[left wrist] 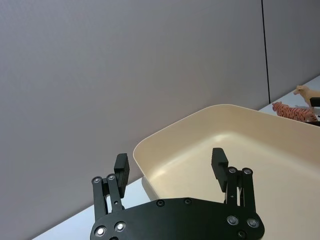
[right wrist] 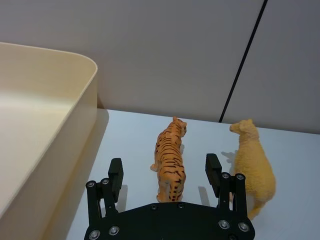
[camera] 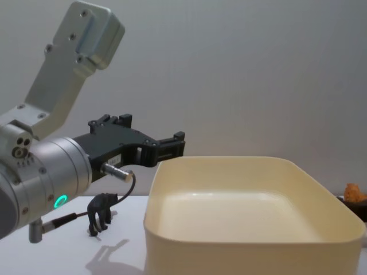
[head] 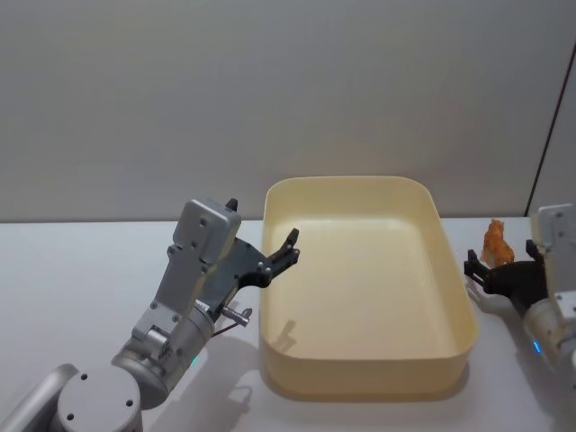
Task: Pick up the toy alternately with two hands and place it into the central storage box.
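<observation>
In the chest view the black right gripper hides the lower part of a small orange toy animal (camera: 354, 193) at the right edge, so I cannot tell its kind, and in the right wrist view the black right gripper (right wrist: 164, 167) covers the hind feet of the orange striped plastic tiger (right wrist: 169, 150).

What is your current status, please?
Left gripper open, above storage box left rim. Right gripper open around tiger. Yellow sheep close beside one finger.

Probably lab: bare white table (head: 72, 270), grey wall (head: 270, 81)
</observation>
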{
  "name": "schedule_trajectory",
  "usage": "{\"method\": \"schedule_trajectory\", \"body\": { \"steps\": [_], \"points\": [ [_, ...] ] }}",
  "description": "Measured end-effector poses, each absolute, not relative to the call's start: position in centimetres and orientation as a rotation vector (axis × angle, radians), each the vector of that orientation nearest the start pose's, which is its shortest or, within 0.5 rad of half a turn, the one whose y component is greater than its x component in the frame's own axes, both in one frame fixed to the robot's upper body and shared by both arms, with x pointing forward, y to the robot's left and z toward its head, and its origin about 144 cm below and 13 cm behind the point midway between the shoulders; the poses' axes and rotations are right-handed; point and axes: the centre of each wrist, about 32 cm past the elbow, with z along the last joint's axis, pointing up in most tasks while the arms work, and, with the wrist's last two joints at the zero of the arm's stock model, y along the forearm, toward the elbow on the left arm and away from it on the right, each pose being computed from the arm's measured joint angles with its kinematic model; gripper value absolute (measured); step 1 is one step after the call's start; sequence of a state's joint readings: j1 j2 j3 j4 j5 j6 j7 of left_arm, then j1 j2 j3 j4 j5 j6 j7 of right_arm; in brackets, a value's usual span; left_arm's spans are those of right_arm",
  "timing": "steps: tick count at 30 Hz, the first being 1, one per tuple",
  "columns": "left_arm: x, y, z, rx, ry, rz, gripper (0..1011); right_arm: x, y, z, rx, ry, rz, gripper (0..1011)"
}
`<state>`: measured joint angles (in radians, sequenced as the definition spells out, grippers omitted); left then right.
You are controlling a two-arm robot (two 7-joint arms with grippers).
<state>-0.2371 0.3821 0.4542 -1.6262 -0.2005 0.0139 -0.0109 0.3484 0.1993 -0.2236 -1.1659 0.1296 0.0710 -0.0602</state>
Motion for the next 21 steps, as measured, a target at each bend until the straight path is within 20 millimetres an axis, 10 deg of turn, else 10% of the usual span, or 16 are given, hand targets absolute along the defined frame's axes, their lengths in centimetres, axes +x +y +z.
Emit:
{"method": "schedule_trajectory", "body": {
  "steps": [21],
  "points": [
    [49.2,19.8,120.4,0.061,-0.267,1.124,1001,57.1,-23.4,112.8,-0.291,0.004,-1.501,534]
  ]
}}
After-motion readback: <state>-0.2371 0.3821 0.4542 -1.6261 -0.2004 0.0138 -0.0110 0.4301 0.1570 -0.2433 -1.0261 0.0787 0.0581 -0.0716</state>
